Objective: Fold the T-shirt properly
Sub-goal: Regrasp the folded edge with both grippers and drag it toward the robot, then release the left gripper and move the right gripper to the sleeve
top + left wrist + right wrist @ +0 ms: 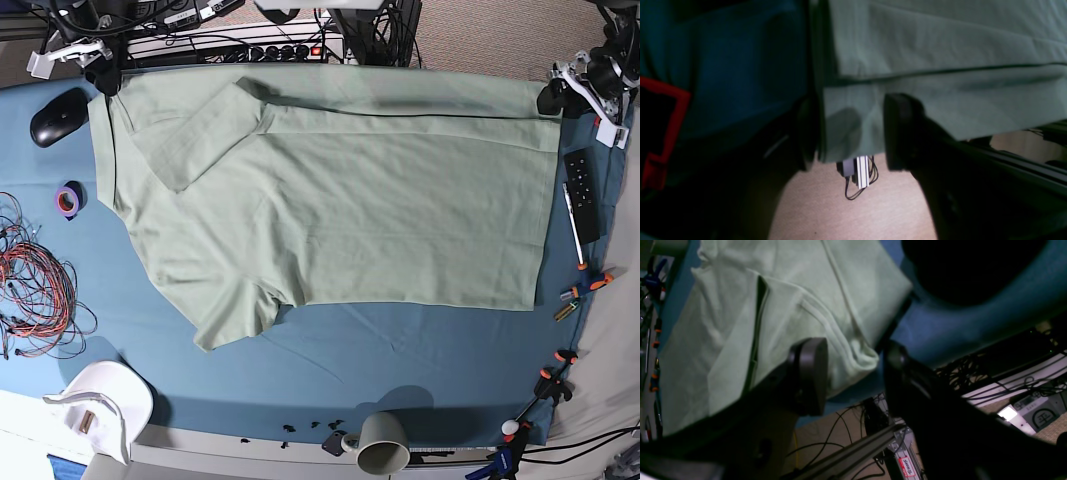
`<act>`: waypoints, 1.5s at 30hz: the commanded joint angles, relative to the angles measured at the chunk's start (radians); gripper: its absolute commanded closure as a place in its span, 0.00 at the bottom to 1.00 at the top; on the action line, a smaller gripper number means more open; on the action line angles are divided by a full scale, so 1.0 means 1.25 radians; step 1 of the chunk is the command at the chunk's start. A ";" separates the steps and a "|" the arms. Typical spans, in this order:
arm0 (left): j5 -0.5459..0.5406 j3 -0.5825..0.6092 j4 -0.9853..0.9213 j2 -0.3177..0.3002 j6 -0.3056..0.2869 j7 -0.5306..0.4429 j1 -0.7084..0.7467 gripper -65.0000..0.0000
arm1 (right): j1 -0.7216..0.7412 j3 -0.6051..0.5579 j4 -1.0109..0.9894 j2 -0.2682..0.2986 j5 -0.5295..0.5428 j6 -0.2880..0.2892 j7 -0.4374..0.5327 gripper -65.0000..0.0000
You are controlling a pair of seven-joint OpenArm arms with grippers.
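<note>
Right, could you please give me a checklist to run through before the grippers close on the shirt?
1. T-shirt lies flat on the blue cloth: ok.
2. Left gripper open, with the hem corner between its fingers: ok.
3. Right gripper open, with the bunched collar-end edge between its fingers: ok.
4. Number of layers each grip would catch: cannot tell.
5. Mug apart from the shirt: ok.

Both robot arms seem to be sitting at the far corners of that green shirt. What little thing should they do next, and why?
Probably close both grippers. The pale sage-green knit T-shirt lies spread on the blue table cloth, its far strip already folded over. The left gripper straddles the hem corner and the right gripper the shoulder corner, jaws apart around cloth. Pinching first would let them lift that edge for another fold.
</note>
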 commanded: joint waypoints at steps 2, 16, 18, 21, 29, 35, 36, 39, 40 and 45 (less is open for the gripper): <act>0.022 -0.005 0.007 -0.013 0.003 0.010 0.005 0.52 | -0.008 0.008 0.020 0.013 0.016 0.005 0.016 0.58; 0.070 -0.006 0.144 -0.013 0.003 0.010 0.005 0.52 | -0.008 0.122 0.453 -0.028 -0.063 0.005 0.023 0.58; 0.077 -0.006 0.178 -0.013 0.003 0.010 0.005 0.58 | -0.008 0.122 0.491 -0.034 -0.062 0.005 0.022 0.68; 0.101 -0.006 0.238 -0.013 0.003 0.010 0.004 0.89 | -0.008 0.121 0.504 -0.047 -0.063 0.005 0.016 0.96; 0.185 -0.006 0.391 -0.013 0.003 -0.014 0.003 1.00 | -0.003 -0.005 0.453 -0.076 -0.145 -0.041 0.052 1.00; 0.287 -0.016 0.456 -0.013 0.028 -0.032 0.003 1.00 | 0.016 -0.146 0.283 -0.103 -0.154 -0.107 0.054 1.00; 0.295 -0.027 0.456 -0.013 0.034 -0.032 0.003 1.00 | 0.016 -0.150 0.257 -0.110 -0.143 -0.113 0.054 1.00; 0.300 -0.090 0.456 -0.013 0.051 -0.032 0.003 1.00 | 0.016 -0.149 0.192 -0.114 -0.117 -0.128 0.058 1.00; 0.293 -0.120 0.456 -0.016 0.052 -0.032 0.003 1.00 | 0.016 -0.150 0.176 -0.113 -0.110 -0.127 0.057 1.00; 0.207 -0.275 0.456 -0.031 0.052 -0.032 0.004 1.00 | 0.021 -0.151 0.119 -0.113 -0.082 -0.126 0.065 1.00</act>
